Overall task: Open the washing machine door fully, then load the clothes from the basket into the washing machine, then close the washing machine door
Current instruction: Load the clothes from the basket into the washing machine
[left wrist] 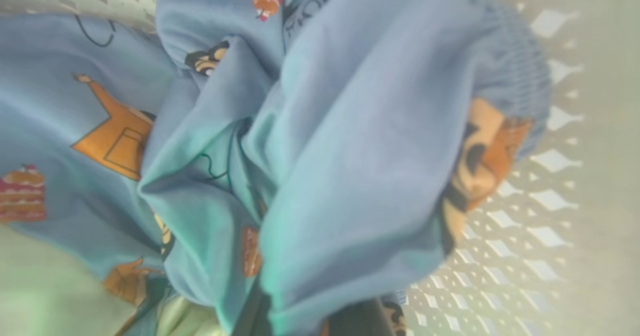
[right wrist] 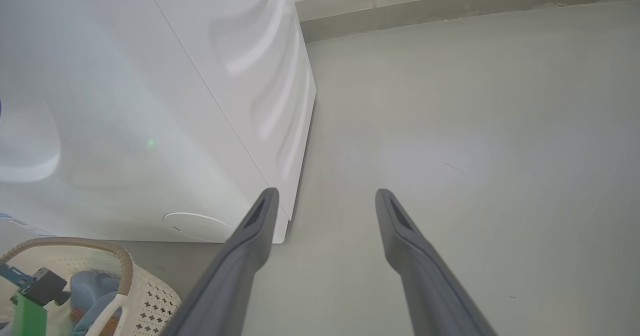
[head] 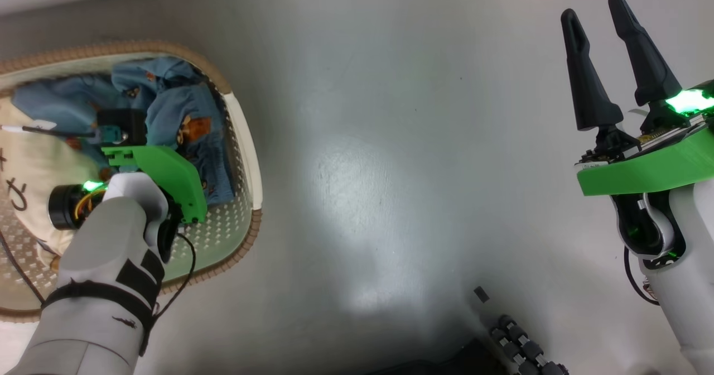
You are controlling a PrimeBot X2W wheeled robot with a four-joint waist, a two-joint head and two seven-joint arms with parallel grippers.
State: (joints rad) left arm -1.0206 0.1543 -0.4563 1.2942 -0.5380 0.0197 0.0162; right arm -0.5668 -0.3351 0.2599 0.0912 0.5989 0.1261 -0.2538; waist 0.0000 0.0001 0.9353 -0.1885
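Left gripper (head: 124,130) down inside the basket (head: 247,157), among the clothes (head: 167,104)
Its fingers are buried in blue bear-print cloth; grip cannot be told; right gripper (head: 592,5) well right of the basket, over the floor (head: 390,140), fingers wide, holding nothing; washing machine (right wrist: 150,101) just beyond the basket.

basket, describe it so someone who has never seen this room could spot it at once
Find the big white washing machine standing on the grey floor. On the floor by its lower front corner, near the round flap, sits the basket. Unlike the plain smooth machine, it is a cream perforated tub with a brown woven-look rim, holding blue printed clothes.
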